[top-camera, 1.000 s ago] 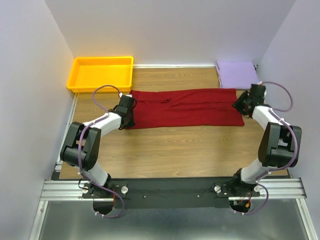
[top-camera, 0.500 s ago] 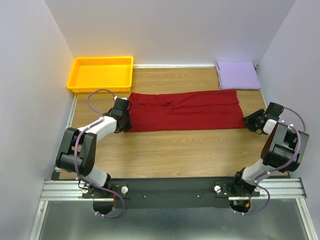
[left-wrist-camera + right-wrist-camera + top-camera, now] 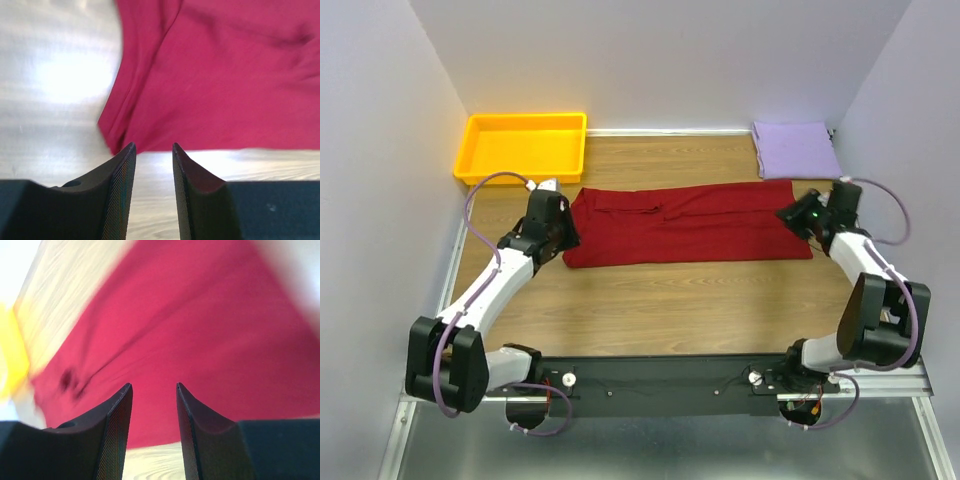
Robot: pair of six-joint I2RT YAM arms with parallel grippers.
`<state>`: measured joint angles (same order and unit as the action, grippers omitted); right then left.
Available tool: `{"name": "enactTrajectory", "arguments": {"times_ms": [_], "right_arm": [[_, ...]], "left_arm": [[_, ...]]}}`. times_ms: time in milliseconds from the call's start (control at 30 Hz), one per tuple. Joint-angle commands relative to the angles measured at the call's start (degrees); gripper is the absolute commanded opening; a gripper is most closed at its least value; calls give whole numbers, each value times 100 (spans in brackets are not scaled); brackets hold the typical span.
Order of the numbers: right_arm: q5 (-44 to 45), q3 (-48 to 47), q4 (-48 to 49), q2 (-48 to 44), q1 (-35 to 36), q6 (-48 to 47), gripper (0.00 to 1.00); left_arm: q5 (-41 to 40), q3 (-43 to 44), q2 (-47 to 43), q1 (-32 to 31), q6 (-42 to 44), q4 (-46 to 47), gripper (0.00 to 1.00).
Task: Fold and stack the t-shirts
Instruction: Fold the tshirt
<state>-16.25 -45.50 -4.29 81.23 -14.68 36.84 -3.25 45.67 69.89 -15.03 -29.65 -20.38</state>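
Left hand (image 3: 153,146) released, right hand (image 3: 153,386) released; soft red t-shirt (image 3: 690,222) flat, long rectangle, creased.

White arm links (image 3: 488,288) with black joints (image 3: 445,352), looping lavender cables (image 3: 492,176), black textured gripper fingers (image 3: 117,200)

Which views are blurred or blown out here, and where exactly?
Top external: evenly lit and sharp, the red t-shirt crisp. Left wrist: glare bleaches the table at upper left; the shirt is slightly soft. Right wrist: heavy motion blur smears the shirt's edges and the yellow tray at left; only the right gripper is sharp.
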Motion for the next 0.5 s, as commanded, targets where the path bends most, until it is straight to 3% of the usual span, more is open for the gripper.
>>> {"name": "enactTrajectory", "arguments": {"times_ms": [0,33,100,133,267,467], "right_arm": [[-862,-731,43,549,1078,-789,48],[-845,-872,8,665,1394,-932,48],[-652,-1294,-19,1094,2675,-1266,48],[-617,-1443,-19,1305,2681,-1354,48],[-250,-2296,-106,2210,3899,-1811,48],[1594,-2719,-869,2714,4034,-1969,48]], "left_arm": [[61,354,-72,35,-278,25,43],[0,442,-54,35,-278,34,43],[-280,539,-168,44,-226,25,43],[-404,548,-168,44,-208,8,43],[-1098,382,-877,79,28,113,46],[-1749,-452,-2020,96,380,640,48]]}}
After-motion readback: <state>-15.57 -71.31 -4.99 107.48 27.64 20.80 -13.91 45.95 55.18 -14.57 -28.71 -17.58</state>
